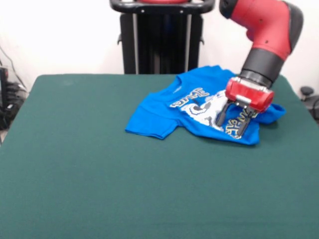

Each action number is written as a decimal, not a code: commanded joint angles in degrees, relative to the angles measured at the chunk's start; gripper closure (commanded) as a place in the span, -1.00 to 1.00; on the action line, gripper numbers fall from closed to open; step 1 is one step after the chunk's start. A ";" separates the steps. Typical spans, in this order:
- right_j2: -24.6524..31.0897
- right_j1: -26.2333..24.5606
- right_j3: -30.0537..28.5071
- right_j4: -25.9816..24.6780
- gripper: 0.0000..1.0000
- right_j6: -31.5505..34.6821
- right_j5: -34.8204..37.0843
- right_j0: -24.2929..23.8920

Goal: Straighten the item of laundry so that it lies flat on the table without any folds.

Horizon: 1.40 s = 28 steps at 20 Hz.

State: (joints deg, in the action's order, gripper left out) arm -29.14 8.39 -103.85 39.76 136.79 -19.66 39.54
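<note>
The item of laundry [158, 115], a bright blue T-shirt with white and yellow lettering, lies rumpled on the far right part of the dark green table [99, 174]. One sleeve points toward the table's middle, and the right side is bunched into folds. My gripper [233, 123] hangs from the red arm over the shirt's printed right half. It is open, with both dark fingers [222, 115] pointing down at the cloth on either side of the print. I cannot tell whether the fingertips touch the cloth.
A black pedestal [159, 37] stands behind the table's far edge. Cables and dark equipment [7, 97] sit off the left edge, and a small dark object [306, 92] shows past the right edge. The shirt lies close to the table's right edge.
</note>
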 commanded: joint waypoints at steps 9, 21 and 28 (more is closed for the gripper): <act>2.23 -9.82 13.00 20.04 -1.00 2.82 6.84 5.84; -9.47 1.96 12.55 11.29 -1.00 0.49 31.15 4.31; -10.28 14.07 13.94 1.24 -1.00 -0.52 46.31 -2.07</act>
State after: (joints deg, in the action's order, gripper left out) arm -38.89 11.11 -94.30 46.62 136.79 12.14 42.47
